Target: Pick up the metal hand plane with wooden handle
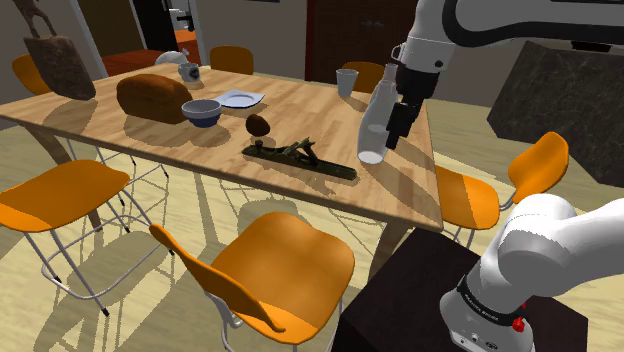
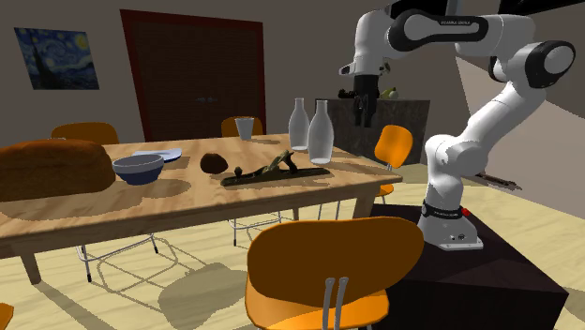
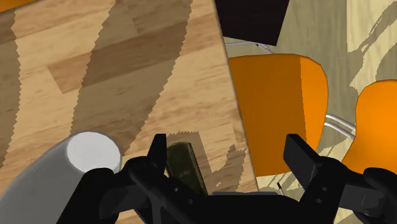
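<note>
The big wood table (image 1: 330, 105) takes up the upper left & mid of the shoulder view. The white arm (image 1: 450, 25) comes in from the upper right. Orange chairs (image 1: 285, 265) stand round the table. A brown loaf (image 1: 152, 97) sits at the upper left. A clear bottle (image 1: 372, 125) stands right of mid, near the table's right edge. The hand plane (image 1: 300, 158) lies flat on the table in the mid of the shoulder view, left of the bottle & apart from it. A small bowl (image 1: 201, 111) sits further left.

The gripper (image 1: 395, 132) hangs in the air just beside the bottle. In the wrist view its fingers (image 3: 299, 153) are spread wide w/ nothing in them.

The step in hand is prob. getting over to the plane. To do it well, the arm should go up a bit first, so it does not knock the bottle. Then it should slide left till it is right over the plane's mid. It should turn so the fingers go across the thin body, not along it. Then it should come down slow, w/ one finger on each side, & squeeze.
</note>
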You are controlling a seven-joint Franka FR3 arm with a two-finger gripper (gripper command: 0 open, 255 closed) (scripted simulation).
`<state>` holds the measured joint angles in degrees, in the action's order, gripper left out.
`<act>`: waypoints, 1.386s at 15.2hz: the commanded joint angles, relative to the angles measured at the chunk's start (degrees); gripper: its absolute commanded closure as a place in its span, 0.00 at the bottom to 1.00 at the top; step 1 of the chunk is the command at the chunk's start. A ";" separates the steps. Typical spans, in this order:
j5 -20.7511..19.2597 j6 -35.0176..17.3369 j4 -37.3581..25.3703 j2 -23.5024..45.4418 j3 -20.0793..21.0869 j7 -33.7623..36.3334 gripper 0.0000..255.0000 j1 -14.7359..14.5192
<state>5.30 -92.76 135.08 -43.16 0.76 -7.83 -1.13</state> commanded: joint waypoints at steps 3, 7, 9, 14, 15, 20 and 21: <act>0.05 -2.53 -1.90 4.57 0.15 -0.62 0.00 -0.30; 0.12 -6.74 -6.60 13.77 0.48 -1.75 0.00 -0.87; 0.12 -8.41 -9.40 18.37 0.65 -2.26 0.00 -1.15; 0.00 -11.30 -17.66 29.87 1.16 -3.38 0.00 -1.76; -0.06 -11.66 -19.54 32.17 1.27 -3.57 0.00 -1.88; -0.50 -12.31 -30.16 43.77 1.89 -4.36 0.00 -2.47; -0.63 -12.21 -32.56 46.14 2.01 -4.48 0.00 -2.60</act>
<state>4.80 -105.08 105.04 0.48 2.71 -12.03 -3.67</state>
